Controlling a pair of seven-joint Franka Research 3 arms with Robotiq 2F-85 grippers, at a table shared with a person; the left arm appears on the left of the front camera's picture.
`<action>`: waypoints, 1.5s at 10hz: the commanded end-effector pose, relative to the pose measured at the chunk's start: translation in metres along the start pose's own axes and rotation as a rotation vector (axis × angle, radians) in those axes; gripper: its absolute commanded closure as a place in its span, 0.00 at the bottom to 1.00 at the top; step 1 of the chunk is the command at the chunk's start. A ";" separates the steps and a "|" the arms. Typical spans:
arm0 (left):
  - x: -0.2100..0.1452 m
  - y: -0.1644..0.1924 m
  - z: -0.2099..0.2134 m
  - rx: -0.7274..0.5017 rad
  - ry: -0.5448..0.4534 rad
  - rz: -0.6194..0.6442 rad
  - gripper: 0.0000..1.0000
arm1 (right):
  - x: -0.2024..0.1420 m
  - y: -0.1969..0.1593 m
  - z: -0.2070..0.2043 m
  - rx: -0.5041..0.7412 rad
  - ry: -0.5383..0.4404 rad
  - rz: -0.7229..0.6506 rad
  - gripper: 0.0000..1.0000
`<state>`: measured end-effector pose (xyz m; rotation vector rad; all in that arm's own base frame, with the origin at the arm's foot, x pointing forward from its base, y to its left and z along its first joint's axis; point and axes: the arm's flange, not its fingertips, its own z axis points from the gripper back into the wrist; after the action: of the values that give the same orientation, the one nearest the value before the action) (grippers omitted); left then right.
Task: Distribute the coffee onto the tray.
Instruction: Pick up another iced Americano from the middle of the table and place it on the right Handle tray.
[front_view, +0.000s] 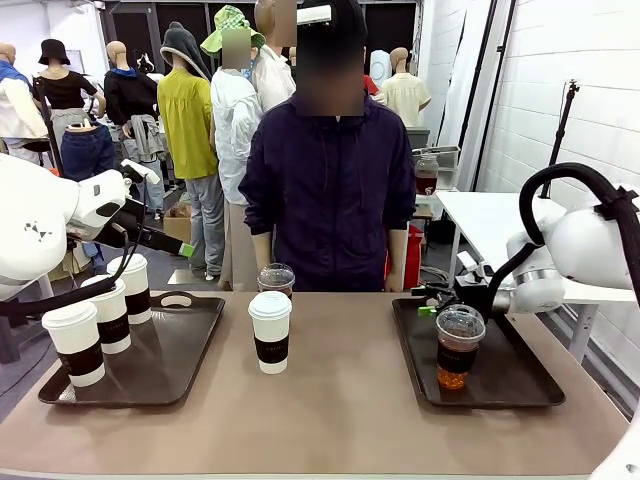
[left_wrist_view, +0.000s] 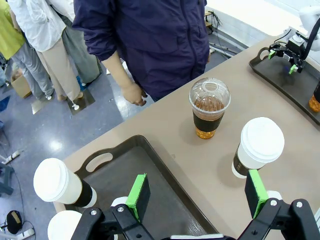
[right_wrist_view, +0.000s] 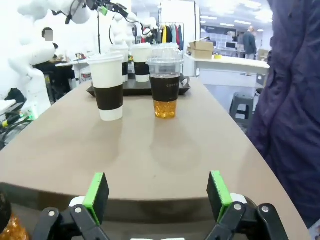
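Your left gripper (left_wrist_view: 197, 195) has its jaws spread and empty, over the right edge of the left tray (left_wrist_view: 150, 165). Your right gripper (right_wrist_view: 157, 192) also has its jaws spread, holding nothing, low at the far left corner of the right tray (front_view: 510, 385), near the clear cup (front_view: 459, 345) standing on it. 3 white cups (front_view: 110, 310) stand on the left tray. On the table (front_view: 350, 410) between the trays stands the middle white cup (front_view: 270, 330), with the 2nd clear cup (front_view: 277, 278) just behind it, before the person (front_view: 330, 190).
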<state>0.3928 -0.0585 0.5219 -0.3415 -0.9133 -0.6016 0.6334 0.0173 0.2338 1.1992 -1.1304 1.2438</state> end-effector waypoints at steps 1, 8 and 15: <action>0.000 0.001 0.000 -0.002 0.003 0.002 0.00 | 0.010 -0.011 -0.015 0.011 -0.009 -0.039 0.00; 0.000 0.001 0.000 -0.002 0.003 0.002 0.00 | 0.012 -0.006 -0.043 0.058 0.008 -0.037 0.00; 0.000 0.001 0.000 -0.002 0.003 0.002 0.00 | 0.027 -0.011 -0.091 -0.012 0.007 0.012 0.00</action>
<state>0.3928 -0.0584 0.5219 -0.3415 -0.9133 -0.6016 0.6470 0.0995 0.2546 1.2126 -1.1255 1.2490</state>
